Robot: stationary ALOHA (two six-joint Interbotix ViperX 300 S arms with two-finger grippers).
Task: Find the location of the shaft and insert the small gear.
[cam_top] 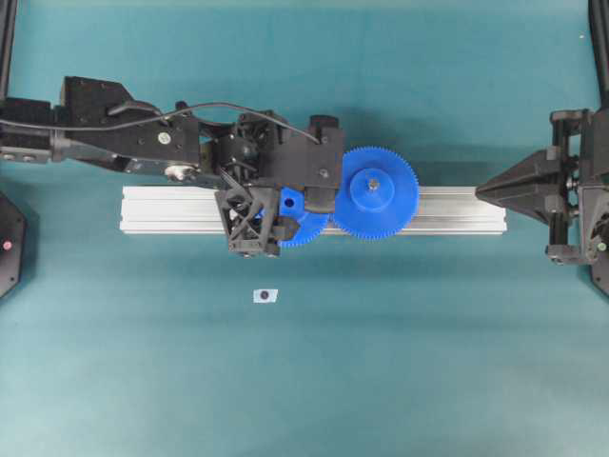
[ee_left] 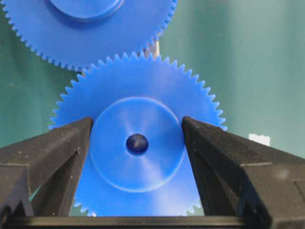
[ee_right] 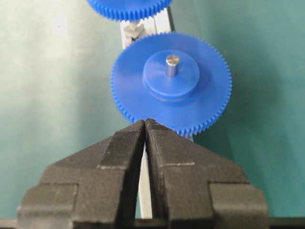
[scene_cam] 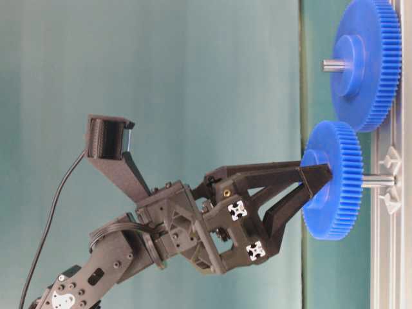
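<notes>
Overhead view: teal table [cam_top: 400, 381] carries a silver aluminium rail [cam_top: 457, 211].

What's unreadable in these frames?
- Overhead: left gripper covers most of the small gear; its hub is partly hidden.
- Left wrist: hub hole is dark; no pin tip can be made out in it. Fingers flank the hub; contact unclear.
- Overhead: small silvery object on the mat too tiny to identify.
- Left wrist: larger gear cropped by the top edge.
</notes>
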